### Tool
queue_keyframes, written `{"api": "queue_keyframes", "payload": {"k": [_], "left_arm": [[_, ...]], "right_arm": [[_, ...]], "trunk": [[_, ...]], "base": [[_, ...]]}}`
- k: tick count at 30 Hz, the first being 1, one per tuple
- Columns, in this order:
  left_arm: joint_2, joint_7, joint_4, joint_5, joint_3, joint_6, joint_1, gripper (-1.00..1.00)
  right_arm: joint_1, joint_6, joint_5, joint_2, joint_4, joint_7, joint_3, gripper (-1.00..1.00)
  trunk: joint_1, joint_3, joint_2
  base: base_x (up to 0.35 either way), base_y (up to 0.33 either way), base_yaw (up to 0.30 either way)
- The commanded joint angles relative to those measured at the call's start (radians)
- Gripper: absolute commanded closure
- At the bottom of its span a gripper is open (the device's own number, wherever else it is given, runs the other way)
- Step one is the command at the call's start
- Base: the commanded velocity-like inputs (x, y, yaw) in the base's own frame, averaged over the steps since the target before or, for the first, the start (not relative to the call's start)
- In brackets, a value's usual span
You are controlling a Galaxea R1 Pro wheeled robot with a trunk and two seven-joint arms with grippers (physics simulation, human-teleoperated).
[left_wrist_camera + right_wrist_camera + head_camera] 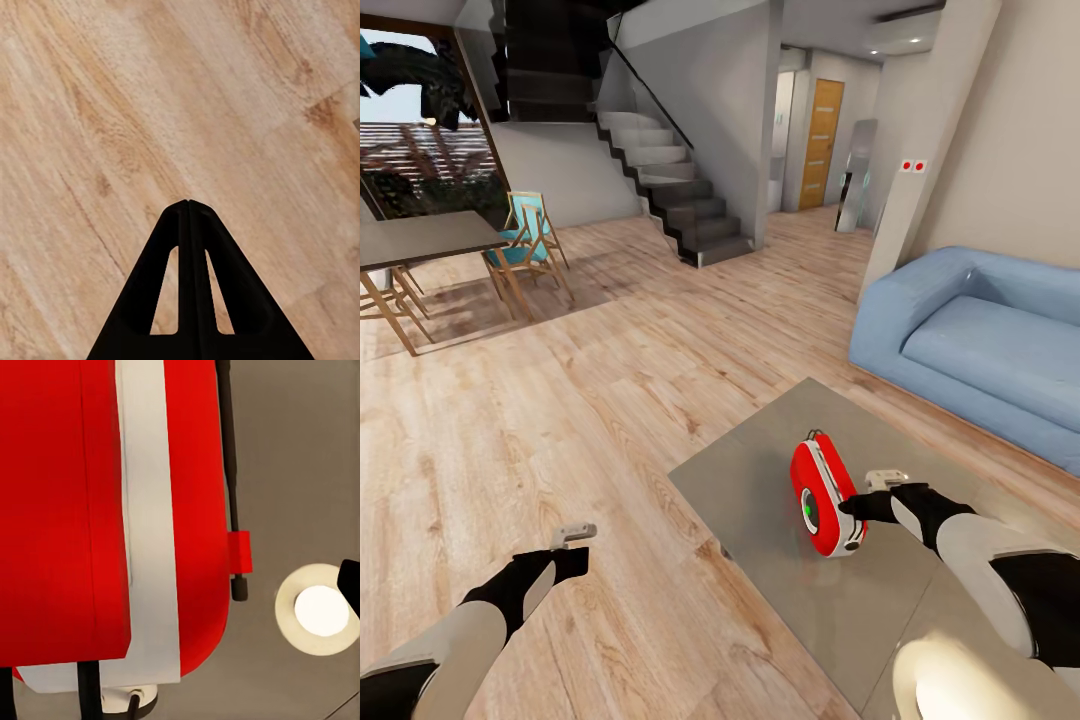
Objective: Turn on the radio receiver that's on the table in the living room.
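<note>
Stood on the table [760, 500] by the blue sofa [980, 340] — the radio receiver [822, 492]. Touched by the right gripper [852, 507] — open or closed, hard to tell. Pressed closed over the floor [560, 400]: the left gripper [189, 206].

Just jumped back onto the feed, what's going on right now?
The robot stands at the coffee table in the living room, near the blue sofa. Its right gripper is at the back of the red radio receiver, away from the dial; actual contact can't be confirmed. The left gripper hangs shut over the wood floor, holding nothing.
</note>
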Motion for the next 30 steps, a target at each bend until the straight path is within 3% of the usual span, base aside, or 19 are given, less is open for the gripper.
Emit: {"api": "queue_keyframes", "payload": {"k": [1,30], "left_arm": [[0.0,0.0,0.0,0.0,0.0,0.0,0.0,1.0],[-0.001,0.0,0.0,0.001,0.0,0.0,0.0,1.0]], "right_arm": [[0.0,-0.001,0.005,0.0,0.001,-0.001,0.013,-1.0],[0.001,-0.001,0.005,0.001,0.001,-0.001,0.013,-1.0]], "trunk": [[0.0,0.0,0.0],[0.0,0.0,0.0]], "base": [[-0.026,0.0,0.0],[-0.292,0.0,0.0]]}}
